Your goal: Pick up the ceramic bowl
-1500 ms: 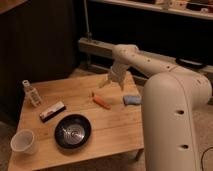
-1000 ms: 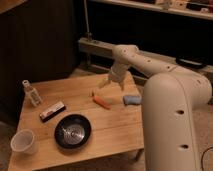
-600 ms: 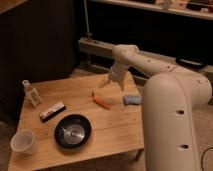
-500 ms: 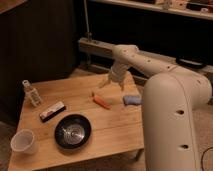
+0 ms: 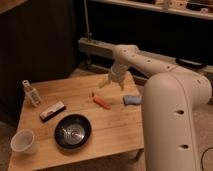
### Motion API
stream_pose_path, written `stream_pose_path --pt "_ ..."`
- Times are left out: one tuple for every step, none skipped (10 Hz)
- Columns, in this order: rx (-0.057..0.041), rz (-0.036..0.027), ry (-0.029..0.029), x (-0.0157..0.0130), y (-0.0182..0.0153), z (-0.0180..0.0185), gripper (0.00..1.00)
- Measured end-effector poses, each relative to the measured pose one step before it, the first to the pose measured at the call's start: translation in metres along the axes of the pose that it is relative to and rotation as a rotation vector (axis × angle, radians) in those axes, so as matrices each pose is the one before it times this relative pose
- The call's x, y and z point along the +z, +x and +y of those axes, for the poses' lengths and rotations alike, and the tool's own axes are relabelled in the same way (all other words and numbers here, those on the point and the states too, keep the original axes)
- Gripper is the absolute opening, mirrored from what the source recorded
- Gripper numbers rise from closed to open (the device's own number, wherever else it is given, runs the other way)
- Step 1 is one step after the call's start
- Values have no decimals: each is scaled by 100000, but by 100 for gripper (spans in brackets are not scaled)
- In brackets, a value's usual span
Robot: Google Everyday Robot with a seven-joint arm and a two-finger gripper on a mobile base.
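Note:
The ceramic bowl [image 5: 73, 131] is wide, shallow and glossy black with a greyish shiny centre. It sits on the wooden table [image 5: 115, 127] near the front left. My gripper [image 5: 113, 84] hangs from the white arm above the table's far right part, well behind and to the right of the bowl. It holds nothing that I can see.
A white cup [image 5: 23, 142] stands at the front left corner. A dark bar with a white label [image 5: 52, 111] lies behind the bowl. A small clear bottle [image 5: 32, 93] stands at the far left. An orange carrot [image 5: 101, 101] and a blue cloth [image 5: 132, 100] lie under the arm.

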Motion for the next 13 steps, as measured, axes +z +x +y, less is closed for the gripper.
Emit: stream_pose_path --pt "-14 -3 -10 0 -3 15 80" --pt "-3 -12 -1 -3 -4 1 80" --pt "38 -104 -96 -61 -32 23 80" --pt "-557 -554 235 -172 47 138 80" --pt "-1406 -1397 277 -301 147 538 80" --pt "-2175 -912 389 147 881 998 80" --pt "-1544 -862 527 103 1305 915 80" --pt "-957 -647 783 118 1528 693 80" --pt "-1451 -760 41 254 2602 1532 80" --pt "-935 -413 -605 181 2273 1060 80" --pt "-693 -551 -1361 -86 2198 639 80" --pt "-1299 -590 -4966 -352 2331 924 80" --pt "-1666 -194 -7536 -332 1446 464 80"
